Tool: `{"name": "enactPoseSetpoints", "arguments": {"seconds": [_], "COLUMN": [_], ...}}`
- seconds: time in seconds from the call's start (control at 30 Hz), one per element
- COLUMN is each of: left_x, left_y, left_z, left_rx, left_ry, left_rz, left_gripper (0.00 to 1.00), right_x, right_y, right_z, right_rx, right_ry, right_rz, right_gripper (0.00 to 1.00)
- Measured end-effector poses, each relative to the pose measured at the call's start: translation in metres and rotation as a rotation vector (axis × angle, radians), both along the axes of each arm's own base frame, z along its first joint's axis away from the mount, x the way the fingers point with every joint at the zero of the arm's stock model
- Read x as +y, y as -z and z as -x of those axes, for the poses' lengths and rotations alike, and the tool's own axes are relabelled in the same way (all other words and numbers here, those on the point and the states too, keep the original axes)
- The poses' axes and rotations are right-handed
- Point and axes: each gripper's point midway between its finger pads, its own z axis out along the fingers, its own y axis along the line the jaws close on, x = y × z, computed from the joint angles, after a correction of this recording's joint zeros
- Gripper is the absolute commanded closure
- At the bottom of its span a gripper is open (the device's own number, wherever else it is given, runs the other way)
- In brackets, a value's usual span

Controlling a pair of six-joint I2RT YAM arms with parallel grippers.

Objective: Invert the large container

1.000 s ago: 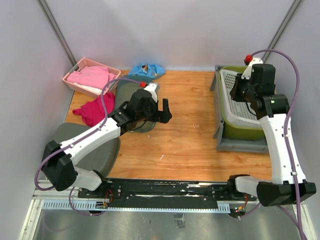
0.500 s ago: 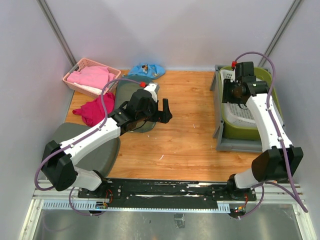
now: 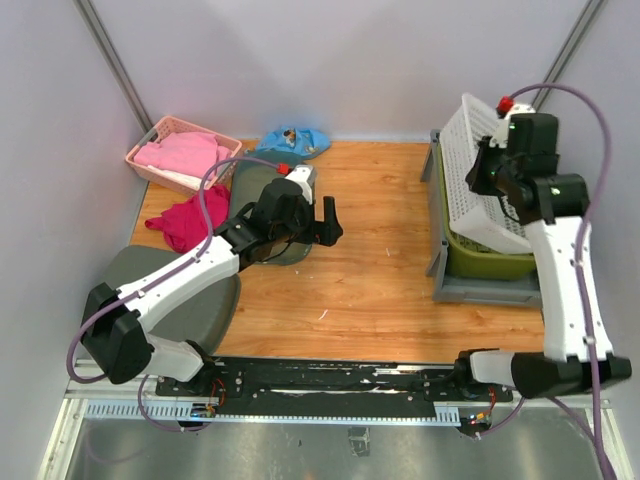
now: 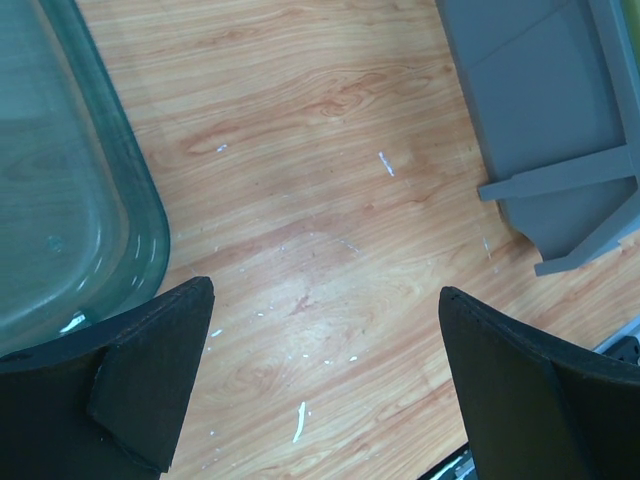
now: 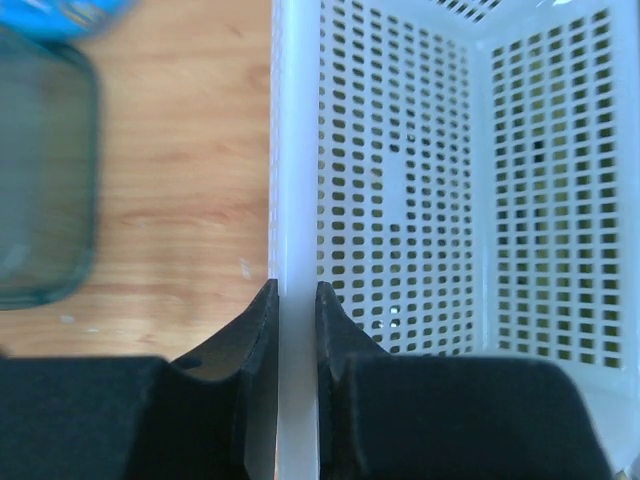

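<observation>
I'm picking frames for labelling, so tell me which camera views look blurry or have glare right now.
Right wrist: white mesh basket sharp, greenish translucent lid at left smeared. Left wrist: table grain crisp, no glare. Top external: evenly lit, soft shadows only.

Centre of wooden table (image 3: 380, 250) bare, far edge to near edge: wide lane btw dark translucent plastic tray (image 4: 60, 180) on left & light grey rectangular plastic crate (image 3: 485, 290) at right edge. Crate top blocked: olive-green bin (image 3: 490, 265) inside, w/ tilted white perforated plastic basket (image 3: 475, 170) above.
</observation>
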Motion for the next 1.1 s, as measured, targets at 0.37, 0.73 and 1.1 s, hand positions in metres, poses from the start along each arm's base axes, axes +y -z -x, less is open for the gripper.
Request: {"name": "enactPoseSetpoints", "arguments": {"seconds": [0.37,0.73,1.1], "left_x": [0.054,0.092,0.092], "left_y": [-0.053,-0.099,-0.089], "left_z": [-0.015,0.004,0.003], "left_rx": [-0.037,-0.114,-0.090], "left_ry": [-0.215,-0.360,-0.373], "left_rz": [0.175,0.357,0.351], "left_gripper": [0.01,0.01,0.01], "right_x": [0.103,0.198,0.234], "right_y": [-0.105,-0.042,-0.043], "right_z": [0.037,-0.007,-0.015], "right_rx": [-0.344,-0.222,-0.176], "right_ry": [-0.352,-0.409,-0.368], "right_rz": [-0.442,-0.924,-1.038], "right_gripper": [0.99,0.99,1.00]}}
